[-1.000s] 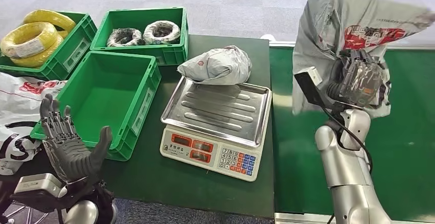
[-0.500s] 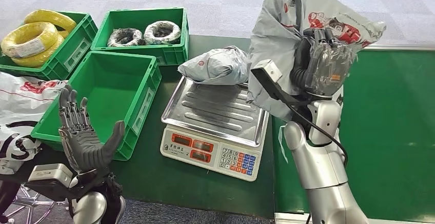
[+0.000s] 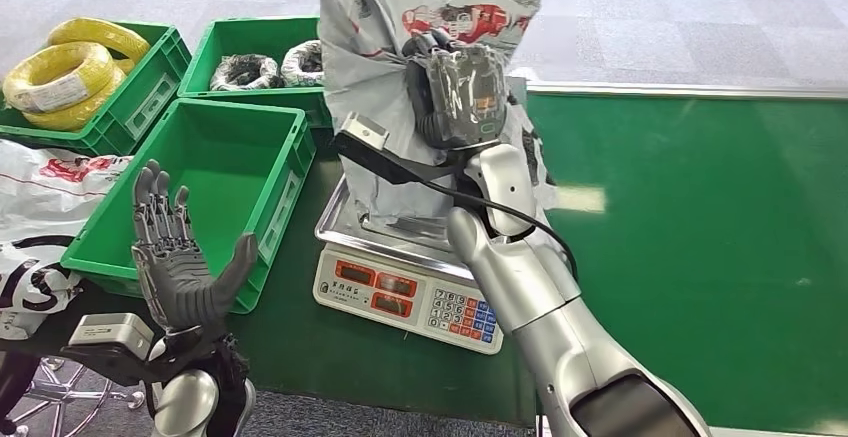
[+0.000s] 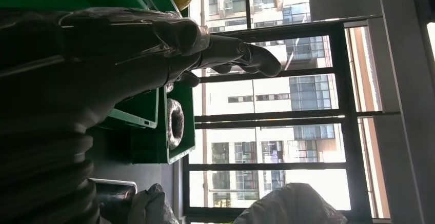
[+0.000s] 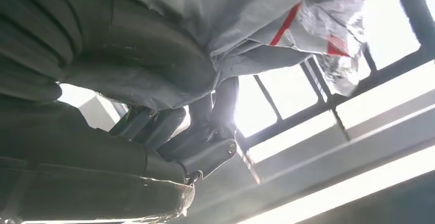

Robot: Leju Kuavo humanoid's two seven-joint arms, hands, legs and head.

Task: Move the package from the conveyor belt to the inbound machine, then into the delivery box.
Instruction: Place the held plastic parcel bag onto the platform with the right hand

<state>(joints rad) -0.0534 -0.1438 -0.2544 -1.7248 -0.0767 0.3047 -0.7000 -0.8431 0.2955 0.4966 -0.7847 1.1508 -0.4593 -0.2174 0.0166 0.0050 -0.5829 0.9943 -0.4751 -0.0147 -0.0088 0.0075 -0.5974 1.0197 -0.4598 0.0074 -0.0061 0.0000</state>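
Note:
My right hand [image 3: 458,97] grips a large grey plastic package [image 3: 380,27] with red print and holds it upright in the air above the metal tray [image 3: 345,219] of the weighing scale [image 3: 410,292]. In the right wrist view the package [image 5: 246,19] drapes over my curled fingers [image 5: 205,131]. My left hand [image 3: 180,267] is raised, palm up and fingers spread, holding nothing, at the front corner of the empty green crate [image 3: 210,172]. The left wrist view shows the same hand [image 4: 154,44] beside green crates [image 4: 177,126]. The held package hides the back of the scale tray.
The green conveyor belt [image 3: 700,237] runs along the right. Behind the empty crate stand a crate of yellow cable coils [image 3: 70,72] and a crate of black coils [image 3: 260,57]. White printed bags [image 3: 40,207] lie at the far left. The scale sits on a dark green table [image 3: 330,357].
My right arm has swung left, carrying the package from over the conveyor belt to above the scale tray. The left hand shifted slightly right.

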